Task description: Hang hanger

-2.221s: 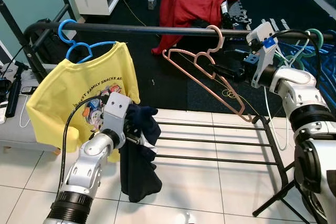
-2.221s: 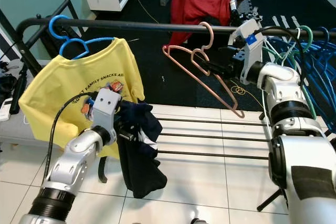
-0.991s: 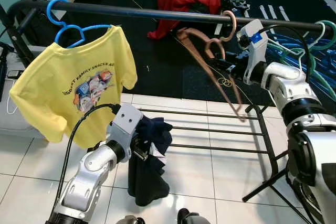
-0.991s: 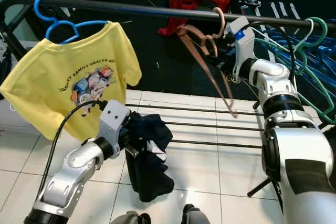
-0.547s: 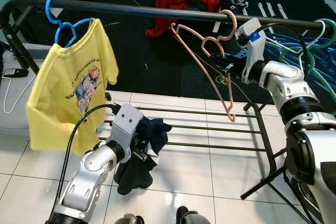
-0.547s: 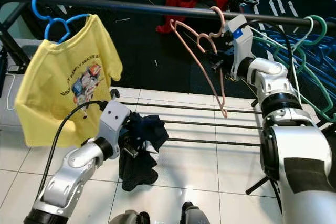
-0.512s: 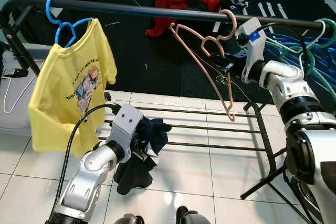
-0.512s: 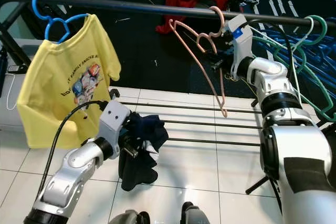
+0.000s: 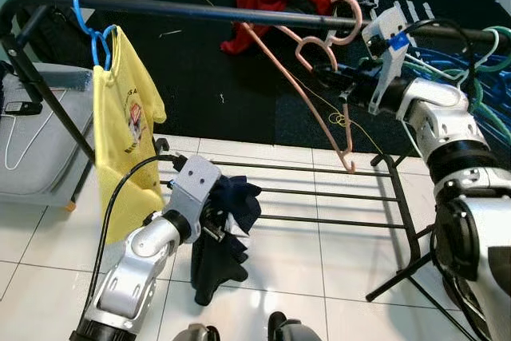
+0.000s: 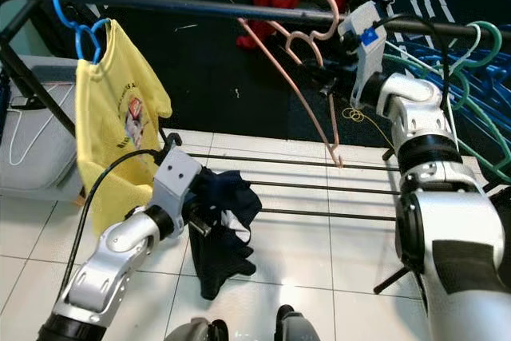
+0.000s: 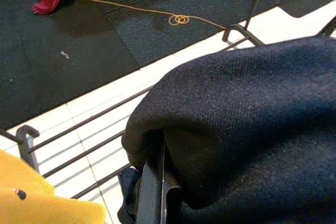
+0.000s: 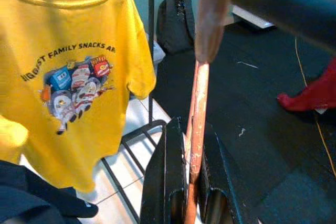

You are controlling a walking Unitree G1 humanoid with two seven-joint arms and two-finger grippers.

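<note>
From the head camera, the pink hanger hung with its hook over the black rail, and the right gripper was pinched shut on it just below the hook. At the rail's far left a yellow T-shirt hung on a blue hanger, turned nearly edge-on. Lower down, the left gripper held a dark navy garment above the white floor tiles, near the rack's lower bars. The left wrist camera gave mostly navy cloth draped over one black finger, so I couldn't tell there how far the fingers stood apart. The right wrist camera showed both black fingers tight against the pink wire, and the T-shirt's printed front, which the head camera saw edge-on.
</note>
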